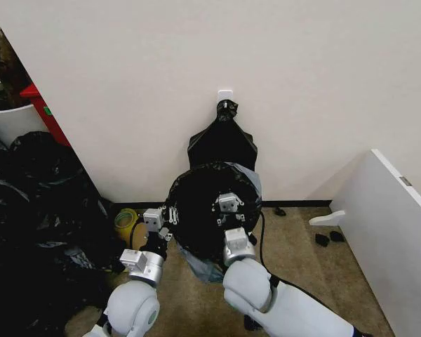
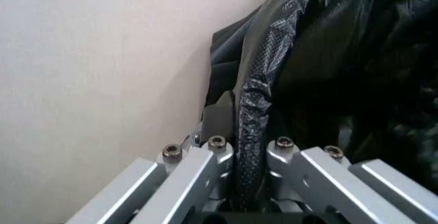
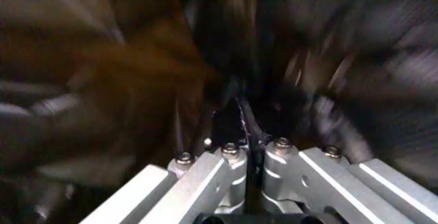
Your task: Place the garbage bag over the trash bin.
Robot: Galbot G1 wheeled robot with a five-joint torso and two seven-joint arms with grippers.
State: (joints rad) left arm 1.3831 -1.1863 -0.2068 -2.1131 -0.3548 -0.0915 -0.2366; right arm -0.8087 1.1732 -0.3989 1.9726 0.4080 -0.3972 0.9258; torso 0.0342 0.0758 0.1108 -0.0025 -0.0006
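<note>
Nearest me, low in the centre of the head frame, my right hand [image 1: 229,203] reaches into the open mouth of the garbage bag [image 1: 212,207], fingers pressed together on a fold of the film. Just left of it, my left hand [image 1: 170,215] is clamped on the bag's left edge, the pinched strip running straight up between the fingers in its wrist view. Both hands sit at the mouth, left outside, right inside. I judge the trash bin lies hidden under the bag. Behind, upper centre, a knotted black bundle [image 1: 222,139] hangs on the wall [image 1: 302,84].
</note>
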